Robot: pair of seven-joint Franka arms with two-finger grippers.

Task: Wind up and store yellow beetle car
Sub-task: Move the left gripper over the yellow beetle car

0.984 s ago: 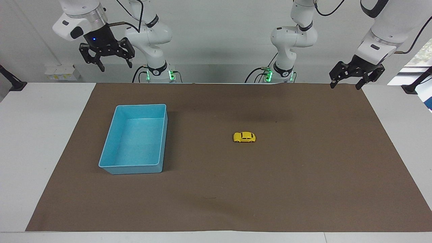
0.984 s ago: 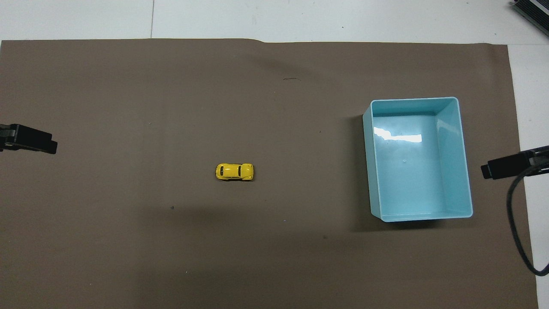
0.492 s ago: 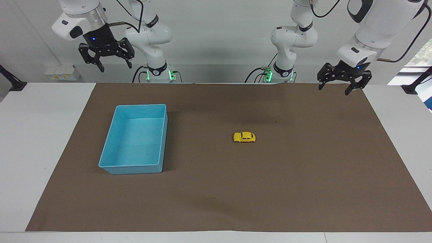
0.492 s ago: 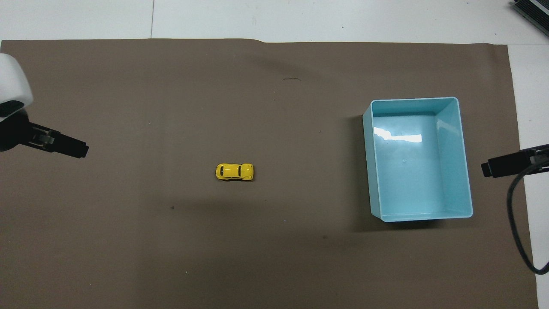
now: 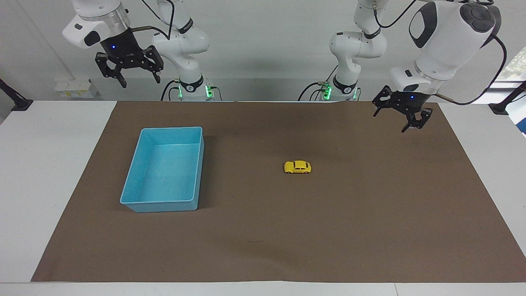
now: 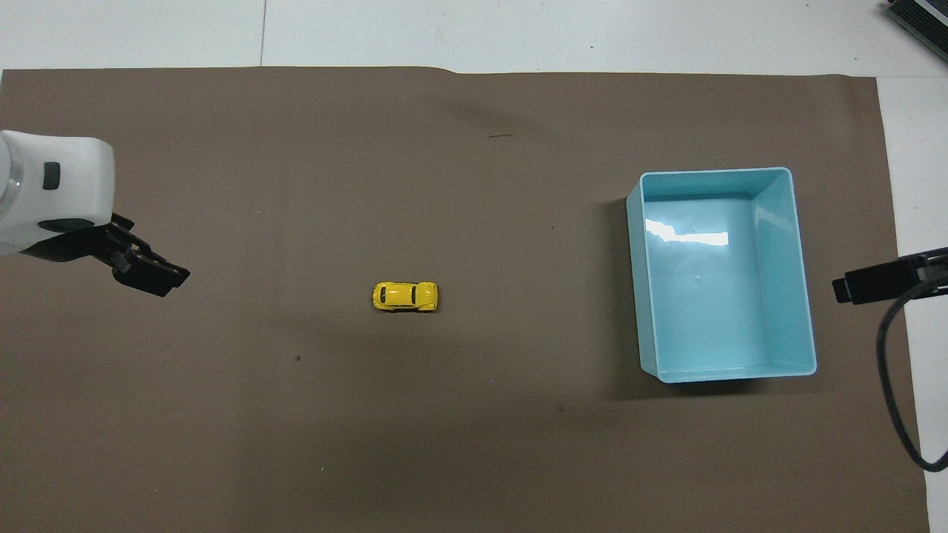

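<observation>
The yellow beetle car (image 5: pixel 297 167) stands on its wheels on the brown mat near the middle of the table; it also shows in the overhead view (image 6: pixel 404 296). The blue bin (image 5: pixel 141 197) sits empty toward the right arm's end; in the overhead view its rim (image 6: pixel 633 281) shows plainly. My left gripper (image 5: pixel 389 116) hangs open and empty in the air over the mat toward the left arm's end, well apart from the car; its tip shows in the overhead view (image 6: pixel 152 274). My right gripper (image 5: pixel 139 77) waits open and empty, raised high at its own end.
The brown mat (image 5: pixel 370 226) covers most of the white table (image 5: pixel 41 164). A black cable (image 6: pixel 892 392) loops beside the bin at the right arm's end.
My left gripper has come in and down from the left arm's end of the table, over the mat and toward the car. The right arm, the car and the bin have not moved.
</observation>
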